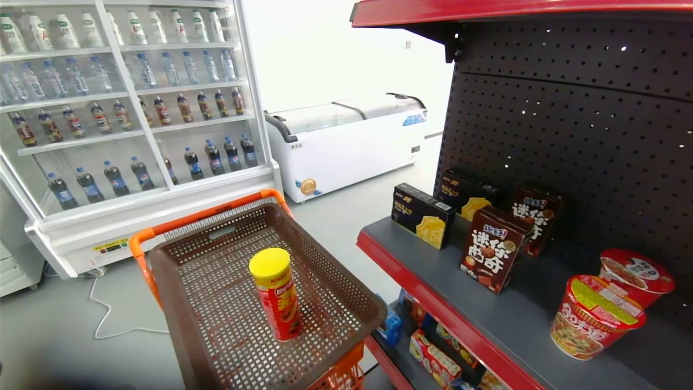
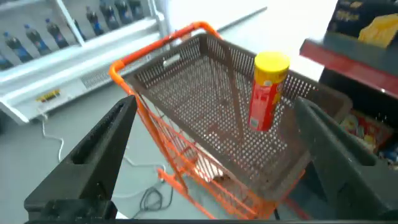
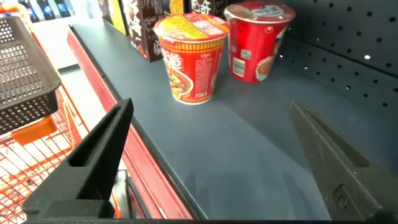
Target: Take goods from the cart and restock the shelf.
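Observation:
A red chip can with a yellow lid (image 1: 277,292) (image 2: 266,90) stands upright in the brown basket (image 1: 335,281) (image 2: 186,93) of the orange cart. My left gripper (image 2: 217,155) hangs open above the cart's near side, short of the can, with nothing between its fingers. To the right is the grey shelf (image 1: 503,319) (image 3: 249,155). My right gripper (image 3: 217,162) is open over a bare stretch of it, close to two red noodle cups (image 3: 193,56) (image 1: 595,314).
On the shelf stand dark snack boxes (image 1: 492,249) and a black-and-yellow box (image 1: 422,214), with a black pegboard (image 1: 568,135) behind. More goods fill the lower shelf (image 1: 433,357). A drinks fridge (image 1: 124,108) and a chest freezer (image 1: 346,146) stand beyond the cart.

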{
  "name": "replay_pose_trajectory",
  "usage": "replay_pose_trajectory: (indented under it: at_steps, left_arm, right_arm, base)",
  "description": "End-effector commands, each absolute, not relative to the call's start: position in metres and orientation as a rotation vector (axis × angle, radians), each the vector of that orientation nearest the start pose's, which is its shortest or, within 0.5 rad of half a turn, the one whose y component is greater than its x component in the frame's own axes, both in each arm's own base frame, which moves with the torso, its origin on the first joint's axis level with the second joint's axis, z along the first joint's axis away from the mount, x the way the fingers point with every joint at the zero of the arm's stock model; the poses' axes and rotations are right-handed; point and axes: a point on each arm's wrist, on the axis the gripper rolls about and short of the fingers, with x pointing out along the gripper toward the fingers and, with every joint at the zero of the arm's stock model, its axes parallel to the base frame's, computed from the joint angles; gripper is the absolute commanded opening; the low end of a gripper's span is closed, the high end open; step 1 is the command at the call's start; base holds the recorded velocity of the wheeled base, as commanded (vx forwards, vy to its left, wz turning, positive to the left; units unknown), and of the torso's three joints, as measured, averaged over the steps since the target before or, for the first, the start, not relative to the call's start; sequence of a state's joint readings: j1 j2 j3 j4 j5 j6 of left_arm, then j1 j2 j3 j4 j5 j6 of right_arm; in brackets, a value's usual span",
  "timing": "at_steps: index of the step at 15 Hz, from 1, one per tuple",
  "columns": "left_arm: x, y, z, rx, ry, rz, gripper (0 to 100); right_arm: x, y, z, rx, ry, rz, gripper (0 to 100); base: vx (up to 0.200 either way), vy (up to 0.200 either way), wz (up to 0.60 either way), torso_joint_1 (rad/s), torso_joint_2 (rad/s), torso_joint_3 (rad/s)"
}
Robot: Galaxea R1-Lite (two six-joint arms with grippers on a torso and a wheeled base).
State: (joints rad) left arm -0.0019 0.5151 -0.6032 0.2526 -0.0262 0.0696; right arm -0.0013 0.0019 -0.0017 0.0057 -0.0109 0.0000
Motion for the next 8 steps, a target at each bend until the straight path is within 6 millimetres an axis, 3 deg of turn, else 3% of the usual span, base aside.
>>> replay_pose_trajectory:
  at_steps: [1, 3, 6, 8]
  left_arm:
    - [0.071, -0.003, 0.221, 0.091, 0.432, -0.071, 100]
    - [0.082, -0.006, 0.198, 0.106, 0.515, -0.115, 100]
    - [0.105, -0.016, 0.159, 0.055, 0.538, -0.338, 100]
    - [0.141, -0.021, 0.135, 0.028, 0.569, -0.352, 100]
  right_arm:
    - [-0.023, 0.000, 0.075, 0.000, 0.008, -0.012, 100]
    - [-0.023, 0.000, 0.075, 0.000, 0.008, -0.012, 100]
    - [-0.023, 0.000, 0.075, 0.000, 0.008, -0.012, 100]
    - [-0.023, 0.000, 0.075, 0.000, 0.008, -0.012, 100]
  base:
    - [0.000, 0.000, 0.00, 0.000, 0.00, 0.000]
    - [0.000, 0.000, 0.00, 0.000, 0.00, 0.000]
    - [0.000, 0.000, 0.00, 0.000, 0.00, 0.000]
    - [0.000, 0.000, 0.00, 0.000, 0.00, 0.000]
